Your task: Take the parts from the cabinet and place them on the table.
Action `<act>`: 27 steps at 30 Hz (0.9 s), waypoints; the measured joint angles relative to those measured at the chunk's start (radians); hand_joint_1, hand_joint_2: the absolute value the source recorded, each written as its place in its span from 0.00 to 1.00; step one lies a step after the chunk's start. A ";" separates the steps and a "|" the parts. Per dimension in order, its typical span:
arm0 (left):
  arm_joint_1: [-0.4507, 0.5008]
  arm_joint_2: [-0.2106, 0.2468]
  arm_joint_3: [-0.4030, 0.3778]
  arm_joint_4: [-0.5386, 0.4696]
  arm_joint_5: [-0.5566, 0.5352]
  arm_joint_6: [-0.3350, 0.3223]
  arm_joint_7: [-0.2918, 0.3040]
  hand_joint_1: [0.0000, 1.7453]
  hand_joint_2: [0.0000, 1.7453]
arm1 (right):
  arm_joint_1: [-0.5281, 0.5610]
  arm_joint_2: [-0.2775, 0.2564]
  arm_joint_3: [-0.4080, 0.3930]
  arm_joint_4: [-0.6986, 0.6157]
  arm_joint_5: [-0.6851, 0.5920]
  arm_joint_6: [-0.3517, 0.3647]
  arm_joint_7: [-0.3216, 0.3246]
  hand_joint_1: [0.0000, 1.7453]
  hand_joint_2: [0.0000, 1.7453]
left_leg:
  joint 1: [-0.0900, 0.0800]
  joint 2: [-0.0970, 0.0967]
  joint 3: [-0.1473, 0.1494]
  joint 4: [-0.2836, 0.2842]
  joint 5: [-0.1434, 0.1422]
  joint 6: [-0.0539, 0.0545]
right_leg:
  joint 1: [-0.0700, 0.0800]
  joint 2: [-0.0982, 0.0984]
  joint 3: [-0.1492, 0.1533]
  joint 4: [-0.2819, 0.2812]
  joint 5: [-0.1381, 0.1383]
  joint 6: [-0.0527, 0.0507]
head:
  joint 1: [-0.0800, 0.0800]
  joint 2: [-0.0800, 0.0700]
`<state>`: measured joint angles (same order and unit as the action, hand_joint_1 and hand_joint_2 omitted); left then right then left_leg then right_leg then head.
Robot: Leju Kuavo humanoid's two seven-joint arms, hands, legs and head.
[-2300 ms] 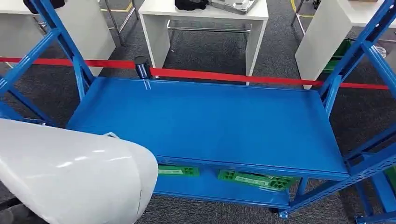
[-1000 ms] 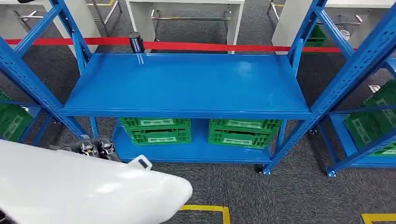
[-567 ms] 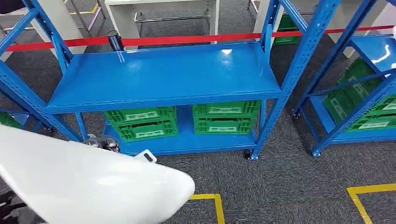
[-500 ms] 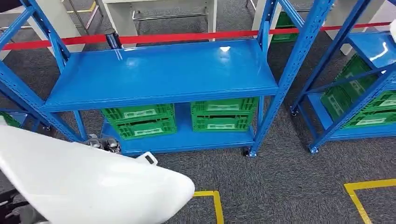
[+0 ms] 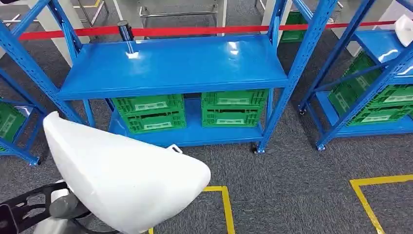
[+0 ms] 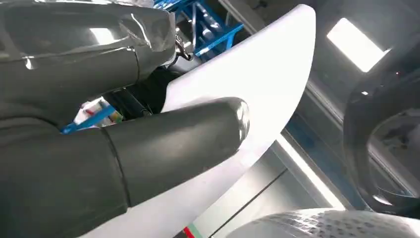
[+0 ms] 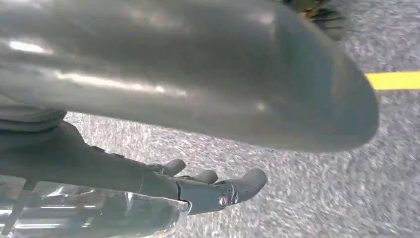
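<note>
A large white curved shell part (image 5: 126, 180) fills the lower left of the head view, held up in front of me over the carpet. In the left wrist view my left hand (image 6: 99, 148) grips this white part (image 6: 267, 89), its thick thumb (image 6: 173, 144) pressed along the smooth face. The blue cabinet rack (image 5: 175, 63) stands ahead with a bare top shelf. My right hand (image 7: 89, 163) hangs over the grey carpet with its fingers (image 7: 218, 191) stretched out, apart from the thumb, and nothing in it.
Four green crates (image 5: 148, 113) (image 5: 234, 108) sit on the rack's lower shelf. A second blue rack (image 5: 384, 44) at the right carries green crates and a white part (image 5: 404, 24). Red barrier tape (image 5: 195, 30) runs behind. Yellow floor lines (image 5: 226, 204) mark the carpet.
The whole picture has shifted: the camera has drawn back from the rack and turned, bringing the right-hand rack into view. The white part stays in my left hand and now stands higher.
</note>
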<state>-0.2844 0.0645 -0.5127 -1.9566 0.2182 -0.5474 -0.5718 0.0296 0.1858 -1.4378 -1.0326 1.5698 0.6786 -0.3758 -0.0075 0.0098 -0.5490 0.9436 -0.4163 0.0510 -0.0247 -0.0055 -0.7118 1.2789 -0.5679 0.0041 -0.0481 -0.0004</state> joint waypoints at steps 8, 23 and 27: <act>-0.002 0.002 0.000 0.027 -0.011 0.020 0.001 1.00 0.00 | -0.010 -0.036 0.031 0.116 0.000 -0.024 -0.027 0.00 0.00 | 0.009 0.004 -0.121 0.067 0.069 -0.044 | -0.004 0.006 0.218 -0.269 0.024 0.021 | -0.002 0.000; -0.059 0.011 -0.051 0.098 -0.051 0.061 0.030 1.00 0.00 | -0.016 -0.057 0.037 0.309 -0.005 -0.090 0.012 0.00 0.00 | -0.012 0.051 0.085 0.039 -0.128 -0.019 | 0.005 -0.069 0.069 -0.274 0.190 0.002 | -0.004 0.000; -0.065 0.011 -0.060 0.102 -0.051 0.061 0.030 1.00 0.00 | -0.020 -0.057 0.037 0.320 -0.005 -0.090 0.012 0.00 0.00 | -0.008 0.016 0.054 -0.001 -0.052 0.004 | 0.004 -0.030 0.054 -0.247 0.137 0.002 | -0.007 0.000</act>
<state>-0.3490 0.0751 -0.5722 -1.8547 0.1675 -0.4860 -0.5417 0.0098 0.1286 -1.4008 -0.7126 1.5648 0.5882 -0.3635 -0.0151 0.0254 -0.4948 0.9429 -0.4686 0.0555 -0.0205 -0.0354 -0.6580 1.0321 -0.4309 0.0062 -0.0549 -0.0004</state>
